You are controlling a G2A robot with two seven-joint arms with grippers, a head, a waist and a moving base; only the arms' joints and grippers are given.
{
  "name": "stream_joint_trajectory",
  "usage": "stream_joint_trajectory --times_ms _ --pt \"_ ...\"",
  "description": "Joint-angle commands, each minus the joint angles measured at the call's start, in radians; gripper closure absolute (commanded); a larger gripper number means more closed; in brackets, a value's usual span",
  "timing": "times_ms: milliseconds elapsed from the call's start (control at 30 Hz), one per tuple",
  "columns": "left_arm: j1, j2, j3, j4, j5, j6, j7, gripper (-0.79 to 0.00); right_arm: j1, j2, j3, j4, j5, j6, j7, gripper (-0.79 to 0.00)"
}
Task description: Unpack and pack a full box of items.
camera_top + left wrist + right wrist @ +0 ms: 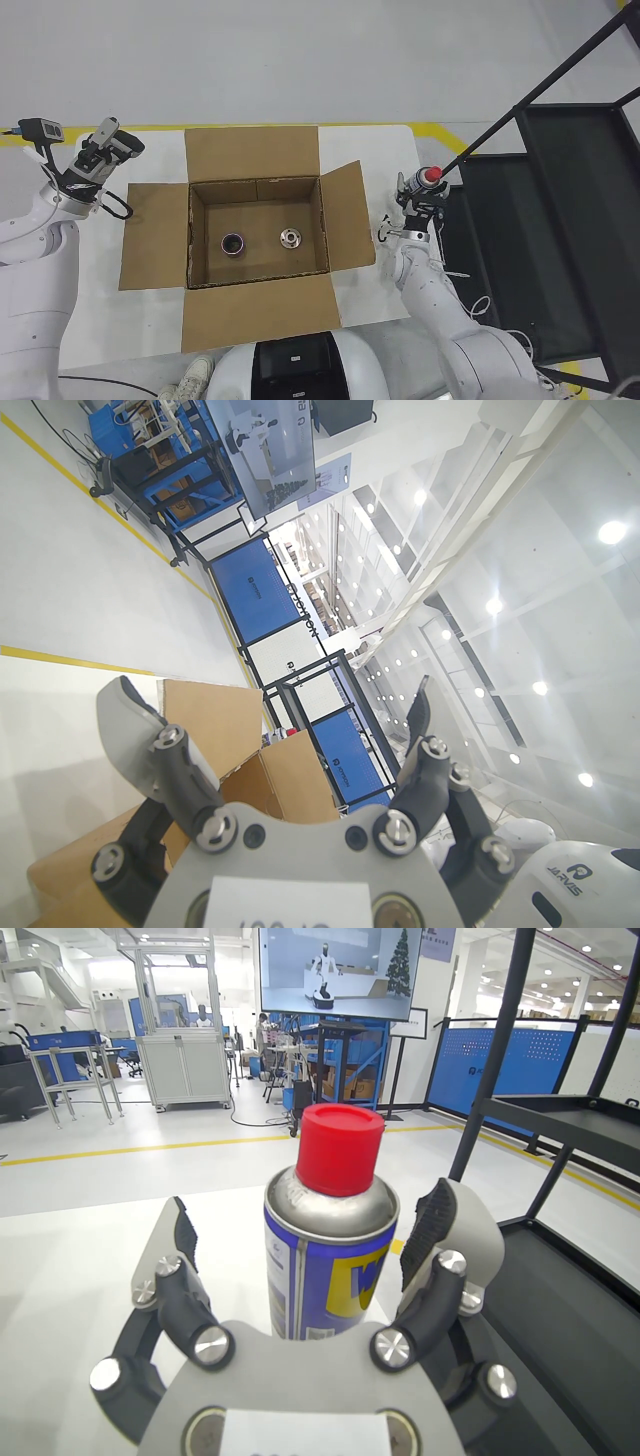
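At the table (392, 150) edge — spray can (330, 1248) within wide right gripper (308, 1215); left gripper (272, 700) wide.

Open cardboard box (255, 150) holds a purple-rimmed can (232, 243) and a silver-topped can (290, 237); a red-capped spray can (330, 1228) stands upright outside.

The spray can (320, 1273) is blue and yellow with a red cap (340, 1153); the box (252, 152) is plain brown.

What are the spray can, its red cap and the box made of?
The spray can looks like metal: bare shiny shoulder with a rolled rim, glossy printed wall. Its cap is likely plastic: uniform red, smooth moulded look. The box looks like brown cardboard: matte, with creased flaps folded out.
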Motion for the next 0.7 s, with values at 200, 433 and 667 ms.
stream_joint_trajectory --times_ms 200,433,667 --pt "0.000 0.000 0.000 0.000 0.000 0.000 0.000 -0.785 -0.177 0.039 0.073 -0.382 -0.037 0.026 0.150 -0.785" --pt "0.000 0.000 0.000 0.000 0.000 0.000 0.000 -0.785 -0.407 0.068 0.139 -0.812 -0.101 0.011 0.425 -0.785" --pt "0.000 0.000 0.000 0.000 0.000 0.000 0.000 -0.785 -0.538 0.080 0.187 -1.051 -0.110 -0.016 0.583 -0.785"
